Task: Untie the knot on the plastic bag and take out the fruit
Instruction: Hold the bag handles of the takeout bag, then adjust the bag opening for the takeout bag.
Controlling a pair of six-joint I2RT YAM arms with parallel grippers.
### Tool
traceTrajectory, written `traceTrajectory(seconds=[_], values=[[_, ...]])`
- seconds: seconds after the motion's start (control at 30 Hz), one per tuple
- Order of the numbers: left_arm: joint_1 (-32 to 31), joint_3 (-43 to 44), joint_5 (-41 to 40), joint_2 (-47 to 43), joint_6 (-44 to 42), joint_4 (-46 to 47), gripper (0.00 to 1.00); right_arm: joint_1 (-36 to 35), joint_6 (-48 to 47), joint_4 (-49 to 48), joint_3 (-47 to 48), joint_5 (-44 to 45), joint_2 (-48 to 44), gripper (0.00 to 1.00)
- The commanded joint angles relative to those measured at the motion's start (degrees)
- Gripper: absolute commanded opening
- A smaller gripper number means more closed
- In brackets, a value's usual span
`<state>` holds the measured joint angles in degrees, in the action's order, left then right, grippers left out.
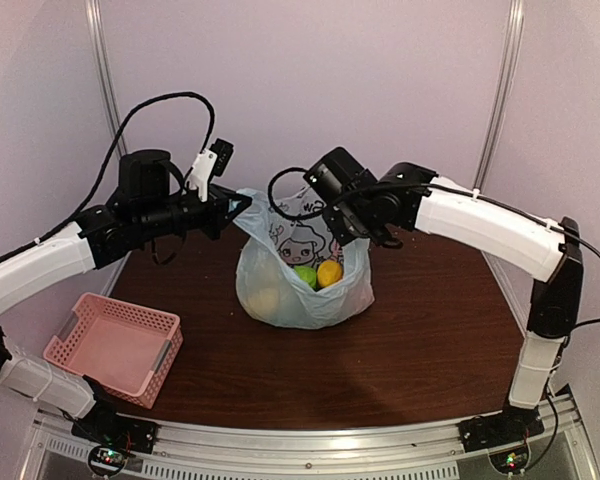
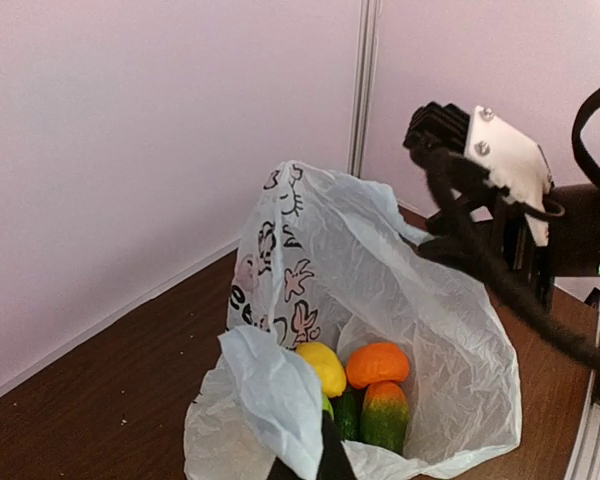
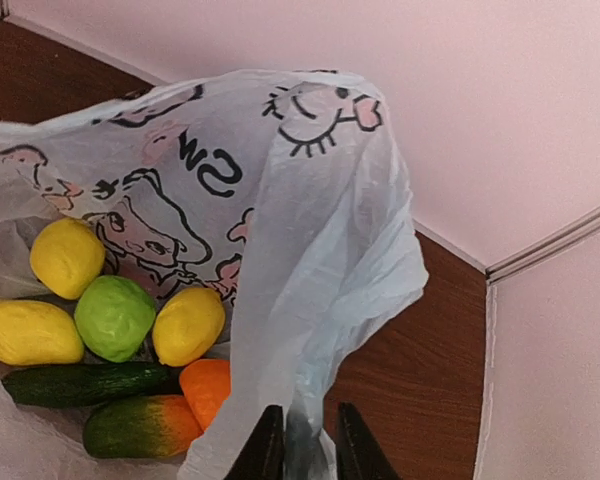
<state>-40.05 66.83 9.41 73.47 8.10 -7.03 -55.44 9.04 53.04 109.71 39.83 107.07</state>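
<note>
Left gripper (image 1: 236, 206), clamped tight, pinches one rim of the plastic bag (image 1: 280, 290); the right gripper (image 3: 305, 452) has the opposite rim nipped between nearly closed fingers. Between them the bag's mouth stands open mid-table (image 1: 430, 330), with the fruit (image 3: 115, 318) heaped inside. A pink basket (image 1: 115, 345) sits at the near left corner.

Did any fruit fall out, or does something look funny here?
Nothing spilled: every fruit in view lies inside the bag. The only odd-looking thing is the bag's mouth, stretched wide open, with the left hand pinching one edge and the right hand pinching the other.
</note>
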Motion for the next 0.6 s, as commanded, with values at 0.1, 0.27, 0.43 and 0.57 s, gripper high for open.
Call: traceTrajectory(seconds=[0.1,0.27,0.43,0.57], values=[[0.2,-0.3,-1.5,-1.5,-0.3,1.3,0.00,6.4,7.2,-9.9,-10.6,-10.6,-11.7,0.07],[0.2,-0.3,-1.3,-1.5,0.2,1.4,0.00,13.0,11.0,-17.9,-20.7,-23.7,-16.9,0.00],[0.3,-0.2,-3.4,-1.4,0.9,0.8,0.00,18.7,15.7,-24.8,-31.2,-31.7,-21.3,0.00],[0.2,-0.6,-3.7,-2.0,1.5,1.2,0.00,21.3,19.0,-28.9,-39.2,-33.7,-24.5,0.00]])
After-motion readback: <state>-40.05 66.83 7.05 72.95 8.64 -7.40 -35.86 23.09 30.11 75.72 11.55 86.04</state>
